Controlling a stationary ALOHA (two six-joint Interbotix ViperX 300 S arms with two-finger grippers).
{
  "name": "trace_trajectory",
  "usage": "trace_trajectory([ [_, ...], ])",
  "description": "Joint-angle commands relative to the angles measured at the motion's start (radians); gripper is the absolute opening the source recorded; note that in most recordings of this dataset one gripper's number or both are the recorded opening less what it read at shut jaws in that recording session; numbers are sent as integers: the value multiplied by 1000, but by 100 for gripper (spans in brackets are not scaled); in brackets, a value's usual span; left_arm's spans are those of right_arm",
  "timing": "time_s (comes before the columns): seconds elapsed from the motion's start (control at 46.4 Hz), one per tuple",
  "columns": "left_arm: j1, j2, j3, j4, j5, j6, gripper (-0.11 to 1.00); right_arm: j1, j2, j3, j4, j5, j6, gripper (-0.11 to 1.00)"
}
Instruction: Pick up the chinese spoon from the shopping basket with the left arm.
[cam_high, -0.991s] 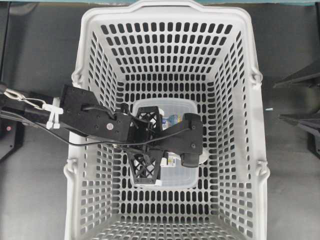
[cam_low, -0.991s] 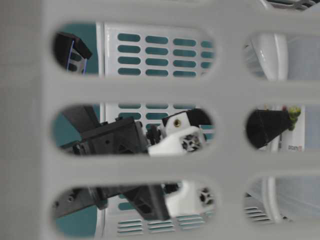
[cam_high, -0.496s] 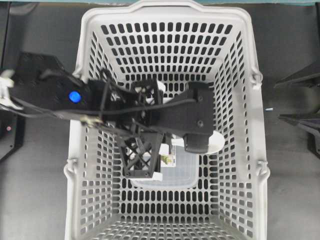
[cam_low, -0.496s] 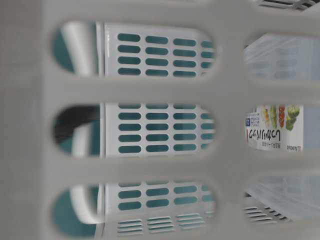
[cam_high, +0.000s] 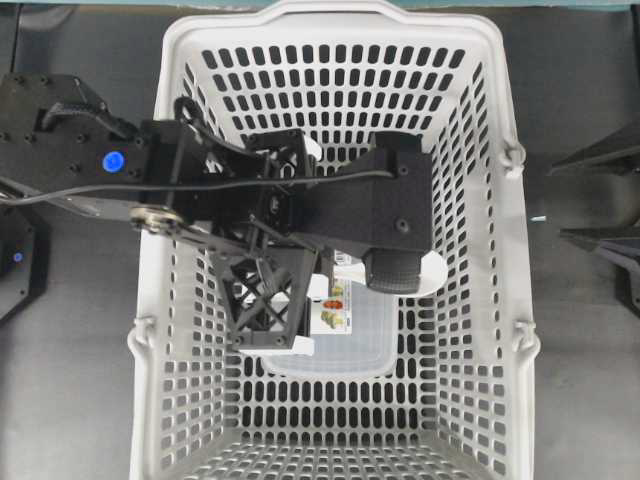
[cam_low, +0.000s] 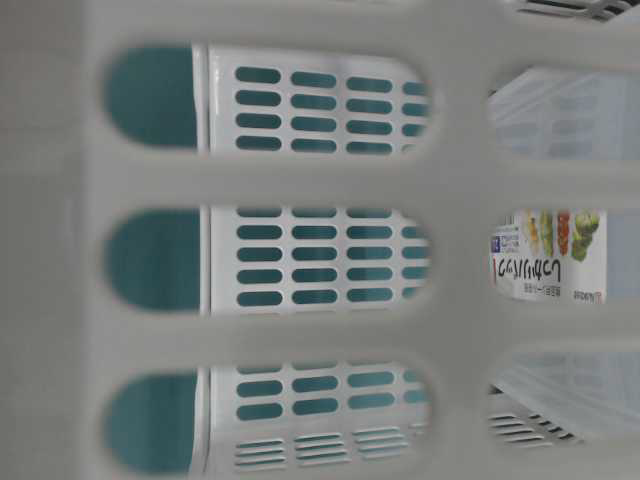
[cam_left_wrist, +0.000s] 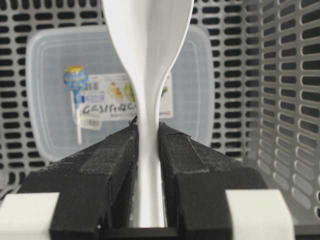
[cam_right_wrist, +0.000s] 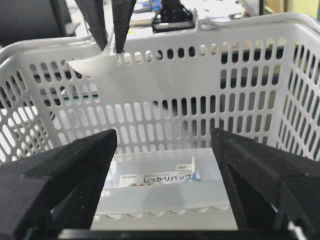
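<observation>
The white chinese spoon (cam_left_wrist: 147, 40) is clamped by its handle between the black pads of my left gripper (cam_left_wrist: 148, 132), bowl pointing away. It hangs clear above the floor of the light-grey shopping basket (cam_left_wrist: 280, 100). From overhead, the left arm (cam_high: 300, 210) reaches over the basket (cam_high: 330, 15). Part of the spoon's bowl (cam_high: 430, 274) shows past the wrist, whose bulk hides the fingertips. The right wrist view shows the left gripper (cam_right_wrist: 112, 47) holding the spoon (cam_right_wrist: 85, 66) near rim height. My right gripper (cam_right_wrist: 164, 145) is open and empty, outside the basket and facing its near wall.
A clear lidded box with a printed label (cam_high: 350, 345) lies on the basket floor under the spoon. It also shows in the left wrist view (cam_left_wrist: 55, 75) and through the wall slots in the table-level view (cam_low: 548, 255). Slotted basket walls stand on all sides.
The left arm has risen with the spoon. A second ago the gripper and spoon showed low in the table-level view. Now they are gone from it, and the arm looks larger from overhead.
</observation>
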Motion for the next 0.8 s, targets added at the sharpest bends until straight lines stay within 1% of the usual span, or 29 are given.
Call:
trace_trajectory([
  [0.0,3,-17,-29,3,-3,2,12,-2,6,-8,3,-9,2,73],
  [0.776,2,-6,-32,3,-9,2,12,-2,2,-8,3,-3,2,73],
])
